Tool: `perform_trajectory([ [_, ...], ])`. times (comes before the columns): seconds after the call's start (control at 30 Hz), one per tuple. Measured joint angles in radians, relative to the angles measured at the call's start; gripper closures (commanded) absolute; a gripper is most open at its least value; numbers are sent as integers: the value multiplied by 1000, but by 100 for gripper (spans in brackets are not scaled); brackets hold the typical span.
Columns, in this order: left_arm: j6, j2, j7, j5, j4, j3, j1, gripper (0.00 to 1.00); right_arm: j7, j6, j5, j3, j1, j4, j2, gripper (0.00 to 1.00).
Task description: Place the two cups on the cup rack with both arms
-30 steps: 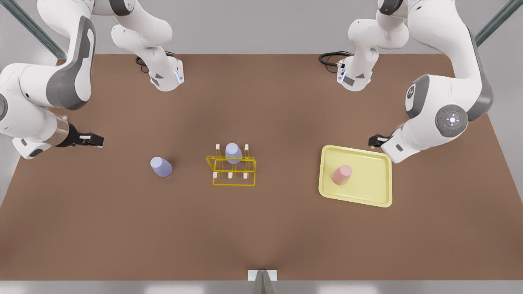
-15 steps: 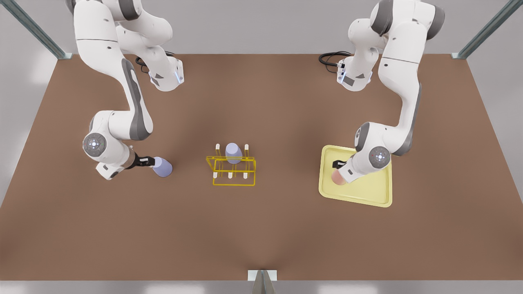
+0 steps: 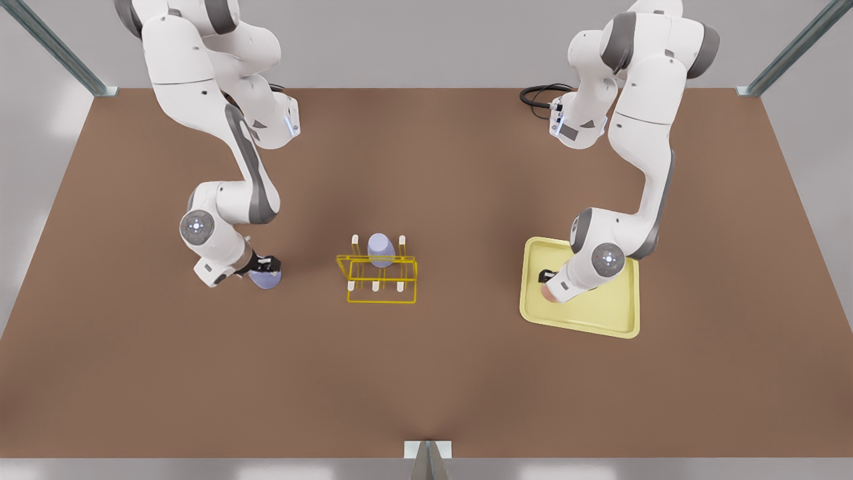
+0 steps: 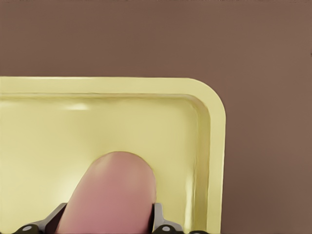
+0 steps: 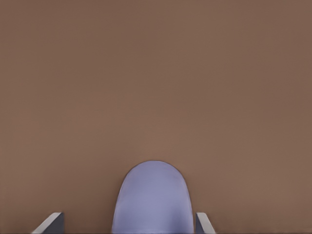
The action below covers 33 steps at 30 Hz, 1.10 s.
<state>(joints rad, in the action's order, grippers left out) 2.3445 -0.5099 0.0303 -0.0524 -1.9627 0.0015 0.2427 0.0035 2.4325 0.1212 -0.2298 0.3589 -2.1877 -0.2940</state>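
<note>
Soft, even light falls from above on the brown tabletop (image 3: 466, 373), which darkens slightly toward its middle and under the arms, with faint diffuse shadows and no hard edges. Pale blurred reflections lie along the grey strip at the front view's bottom edge, and a small glare patch sits on the tray (image 4: 78, 106) floor in the left wrist view. Both wrist views look soft, the near cup rims smeared.

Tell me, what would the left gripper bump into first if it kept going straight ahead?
Likely the pink cup, already between the left gripper's fingers; below it, the yellow tray.
</note>
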Motion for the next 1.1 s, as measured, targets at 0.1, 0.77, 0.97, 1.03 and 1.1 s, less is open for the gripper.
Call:
perform_trajectory([
  [0.1, 2, 6, 9, 8, 2, 2, 0, 21, 7, 24, 6, 0, -3, -26, 0, 0],
  [0.77, -416, -285, 331, -97, 908, -227, 153, 19, 29, 123, 9, 0, -9, -103, -40, 2],
  [0.97, -354, -378, 449, -120, 999, -221, 272, 18, 31, 127, 9, 1, -3, -96, -56, 4],
  [1.03, -329, -397, 483, -122, 1012, -221, 289, 18, 32, 128, 7, 1, -2, -95, -58, 7],
  [1.1, -305, -409, 513, -123, 1015, -220, 296, 18, 32, 128, 5, 1, -2, -94, -59, 7],
])
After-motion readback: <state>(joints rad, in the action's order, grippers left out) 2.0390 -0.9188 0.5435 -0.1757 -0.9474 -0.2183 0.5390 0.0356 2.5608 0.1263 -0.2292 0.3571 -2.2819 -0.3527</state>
